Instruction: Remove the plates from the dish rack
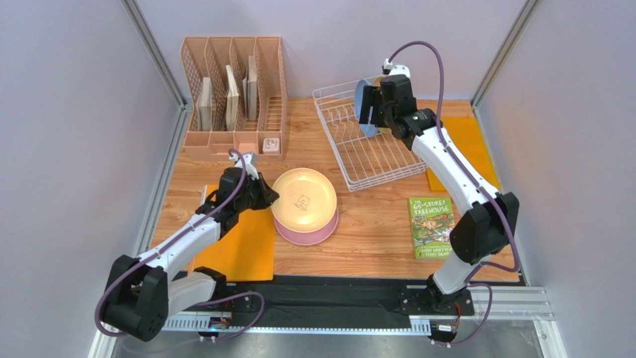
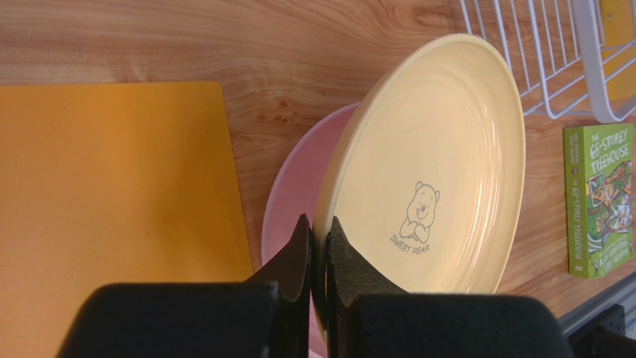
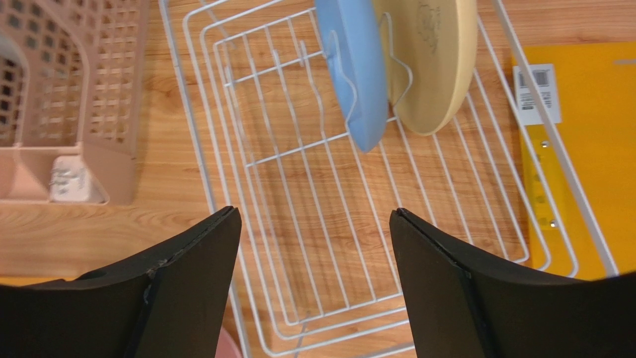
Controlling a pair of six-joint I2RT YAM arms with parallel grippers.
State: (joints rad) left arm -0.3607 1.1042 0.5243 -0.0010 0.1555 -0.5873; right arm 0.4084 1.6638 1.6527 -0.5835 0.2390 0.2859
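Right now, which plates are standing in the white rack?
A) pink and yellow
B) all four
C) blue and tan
C: the blue plate and tan plate stand upright in the dish rack; the yellow plate is held above the pink plate on the table.

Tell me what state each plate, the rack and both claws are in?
dish rack, holding two plates
yellow plate, held above pink plate, rim gripped
pink plate, flat on table
blue plate, upright in dish rack
cream plate, upright in dish rack behind blue plate
left gripper, shut on yellow plate
right gripper, open over dish rack
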